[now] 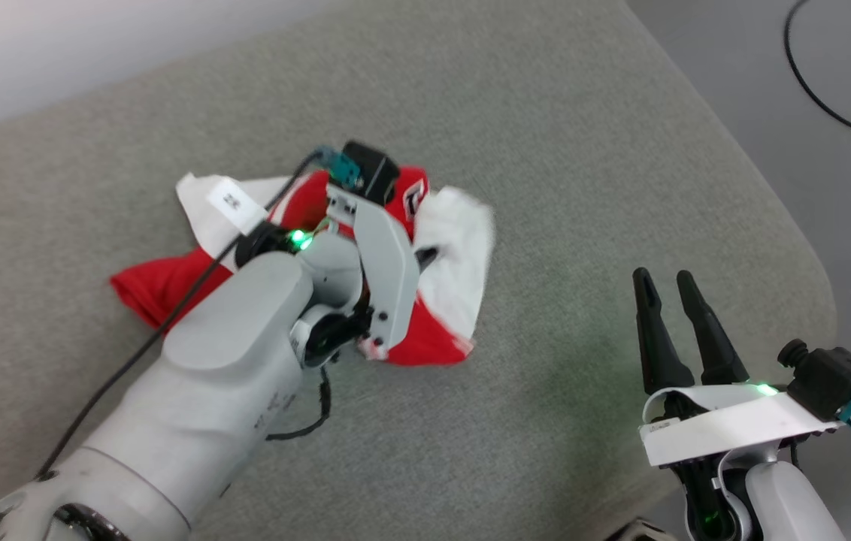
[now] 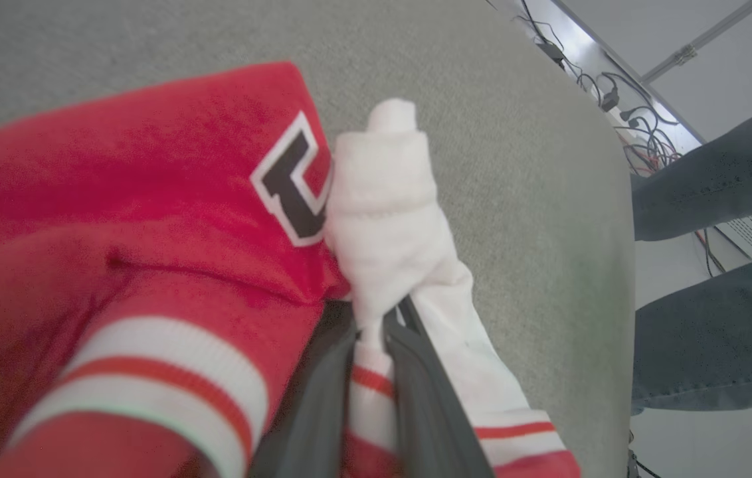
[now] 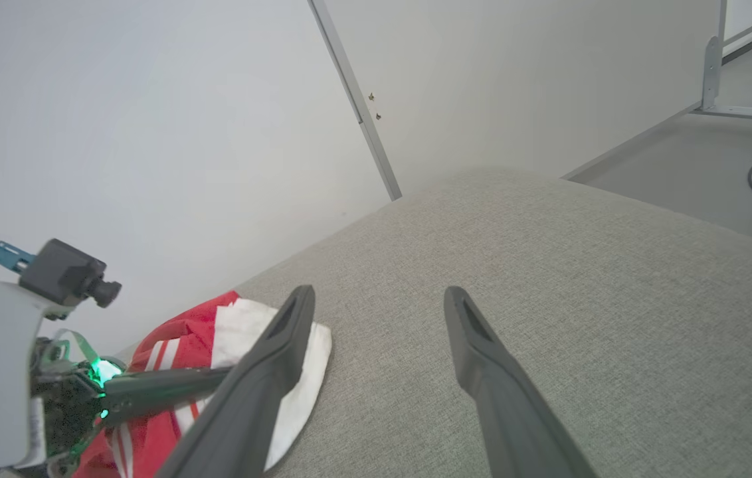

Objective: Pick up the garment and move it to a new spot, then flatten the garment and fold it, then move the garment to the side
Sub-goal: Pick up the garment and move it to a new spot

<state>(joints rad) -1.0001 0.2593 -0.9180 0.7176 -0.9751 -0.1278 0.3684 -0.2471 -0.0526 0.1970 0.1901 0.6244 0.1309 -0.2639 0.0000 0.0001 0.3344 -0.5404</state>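
Observation:
The garment [image 1: 158, 285] lies crumpled in a heap on a grey upholstered surface [image 1: 546, 128], red with white sleeves. My left arm [image 1: 384, 255] reaches over the heap. In the left wrist view my left gripper [image 2: 379, 325] is shut on a white sleeve with red-striped trim, beside the red body [image 2: 150, 192] and a black letter outlined in white. My right gripper [image 1: 664, 297] stands open above the surface to the right of the garment, holding nothing. The right wrist view has its fingers [image 3: 296, 318] spread wide, with the garment [image 3: 177, 332] at lower left.
The grey surface rounds off to an edge at the right [image 1: 809, 263], with grey floor and a black cable [image 1: 816, 86] beyond. A person's legs in dark trousers [image 2: 715, 332] stand off the edge near tangled cables [image 2: 642, 126]. A pale wall [image 3: 150, 133] backs the surface.

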